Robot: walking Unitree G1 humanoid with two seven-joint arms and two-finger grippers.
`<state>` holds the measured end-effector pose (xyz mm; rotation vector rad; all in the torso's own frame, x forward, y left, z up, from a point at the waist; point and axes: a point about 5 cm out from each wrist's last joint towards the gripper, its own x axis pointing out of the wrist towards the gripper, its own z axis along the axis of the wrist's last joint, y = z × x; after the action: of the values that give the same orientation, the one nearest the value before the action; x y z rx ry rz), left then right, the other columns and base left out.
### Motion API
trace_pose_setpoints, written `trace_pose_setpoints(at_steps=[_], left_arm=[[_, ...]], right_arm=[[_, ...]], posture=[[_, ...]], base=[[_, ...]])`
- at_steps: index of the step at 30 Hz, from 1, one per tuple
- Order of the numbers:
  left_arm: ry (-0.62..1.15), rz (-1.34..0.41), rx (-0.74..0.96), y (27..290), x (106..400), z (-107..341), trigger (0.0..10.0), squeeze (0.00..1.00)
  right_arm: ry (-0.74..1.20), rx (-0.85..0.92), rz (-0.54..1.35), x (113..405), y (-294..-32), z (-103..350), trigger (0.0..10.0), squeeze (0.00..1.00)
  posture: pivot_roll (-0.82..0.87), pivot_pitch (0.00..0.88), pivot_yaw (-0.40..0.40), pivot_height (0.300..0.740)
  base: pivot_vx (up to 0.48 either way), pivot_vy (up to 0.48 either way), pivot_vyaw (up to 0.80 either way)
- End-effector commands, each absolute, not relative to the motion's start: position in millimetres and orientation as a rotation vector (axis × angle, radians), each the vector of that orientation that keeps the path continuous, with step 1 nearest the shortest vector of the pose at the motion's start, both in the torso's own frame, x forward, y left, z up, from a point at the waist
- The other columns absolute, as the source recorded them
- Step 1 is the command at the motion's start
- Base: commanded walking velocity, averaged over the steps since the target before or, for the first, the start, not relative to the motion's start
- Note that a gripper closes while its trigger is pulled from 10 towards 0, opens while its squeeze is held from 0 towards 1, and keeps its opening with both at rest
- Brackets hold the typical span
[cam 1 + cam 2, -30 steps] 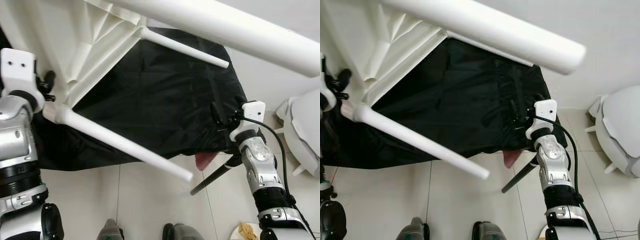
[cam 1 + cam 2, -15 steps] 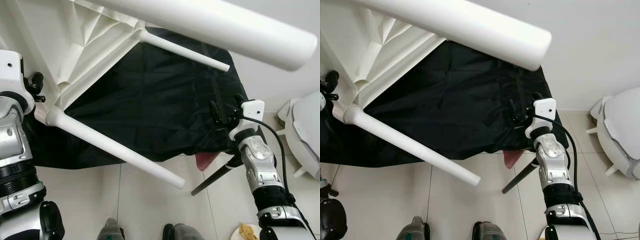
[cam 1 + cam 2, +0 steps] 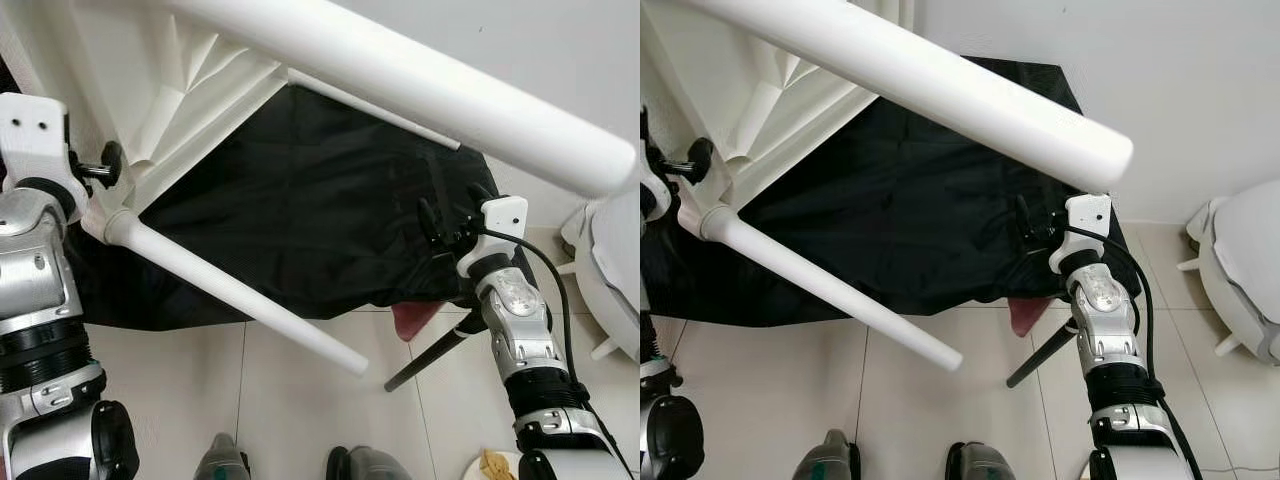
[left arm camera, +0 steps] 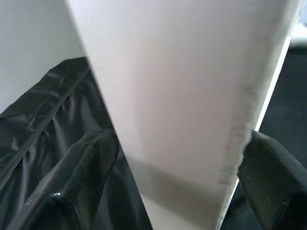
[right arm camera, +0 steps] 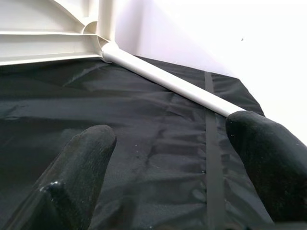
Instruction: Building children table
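I see the white children table (image 3: 190, 90) has tipped a little since half a second ago; its near leg (image 3: 235, 295) now points lower and the big leg (image 3: 940, 95) up close swings lower. The table is on its side, leaning over a black cloth (image 3: 320, 210). My left gripper (image 4: 177, 158) is pinching the table's edge between both fingers. My right gripper (image 5: 175, 163) is spread wide over the cloth, well apart from the far leg (image 5: 168, 81)
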<state>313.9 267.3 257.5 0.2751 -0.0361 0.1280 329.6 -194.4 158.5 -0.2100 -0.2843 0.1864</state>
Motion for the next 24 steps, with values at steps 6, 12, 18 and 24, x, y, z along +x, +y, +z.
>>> trace_pose_setpoints(at_steps=[6, 12, 18, 24], left_arm=[[-0.123, -0.21, 0.25, 244, 306, 253, 10.0, 0.0], [-0.12, -0.386, 0.249, 235, 300, 247, 10.0, 0.0], [-0.08, -0.507, 0.212, 235, 304, 227, 10.0, 0.0], [-0.045, -0.573, 0.161, 233, 309, 212, 10.0, 0.0]], right_arm=[[-0.278, -0.223, 0.197, 328, -195, 156, 10.0, 0.0], [-0.278, -0.222, 0.197, 329, -195, 157, 10.0, 0.0], [-0.28, -0.221, 0.193, 330, -196, 158, 10.0, 0.0], [-0.281, -0.221, 0.188, 330, -197, 158, 10.0, 0.0]], posture=[[0.08, 0.049, -0.071, 0.74], [0.08, 0.061, -0.076, 0.74], [0.08, 0.072, -0.079, 0.74], [0.08, 0.077, -0.079, 0.74]], base=[[0.0, 0.0, 0.0], [0.0, 0.0, 0.0], [0.0, 0.0, 0.0], [0.0, 0.0, 0.0]])
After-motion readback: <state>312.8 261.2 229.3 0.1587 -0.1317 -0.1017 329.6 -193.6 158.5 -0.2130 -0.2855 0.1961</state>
